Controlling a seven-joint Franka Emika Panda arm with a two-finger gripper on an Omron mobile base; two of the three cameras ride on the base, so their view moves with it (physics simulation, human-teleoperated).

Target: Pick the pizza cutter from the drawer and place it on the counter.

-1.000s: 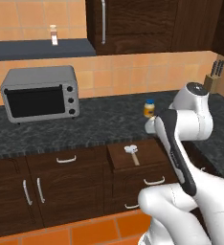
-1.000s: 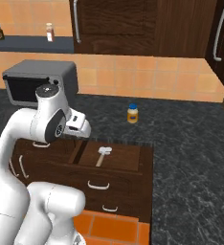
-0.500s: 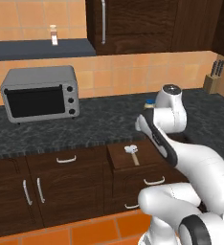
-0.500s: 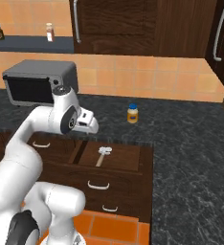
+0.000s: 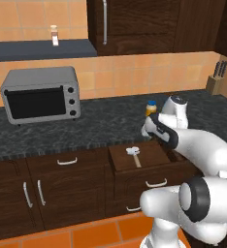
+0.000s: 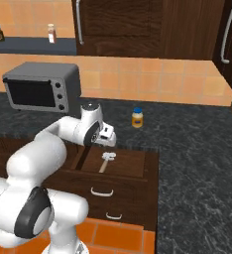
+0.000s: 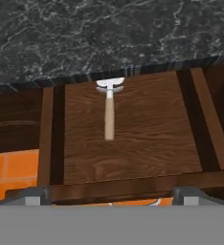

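The pizza cutter (image 7: pixel 109 112) lies flat on the wood bottom of the open drawer (image 7: pixel 147 129), its whitish wheel head toward the counter (image 7: pixel 109 33) and its tan handle toward the drawer front. It also lies in the drawer (image 5: pixel 152 155) as the pizza cutter (image 5: pixel 133 154), (image 6: pixel 106 159). My gripper (image 5: pixel 147 131), (image 6: pixel 109 143) hovers above the drawer's back edge, a little above and beside the cutter. It is open and holds nothing; its fingertips (image 7: pixel 28 194) stand wide apart.
A grey microwave (image 5: pixel 40 94) stands on the counter at the left. A yellow blue-capped jar (image 5: pixel 151 106), (image 6: pixel 137 118) sits just behind the drawer. A knife block (image 5: pixel 215 82) is at the far right. Cabinet doors and drawers (image 5: pixel 38 191) flank the open drawer.
The arm has swung down and leftward from above the counter, and the hand now hangs low over the back of the open drawer. The cutter has not moved.
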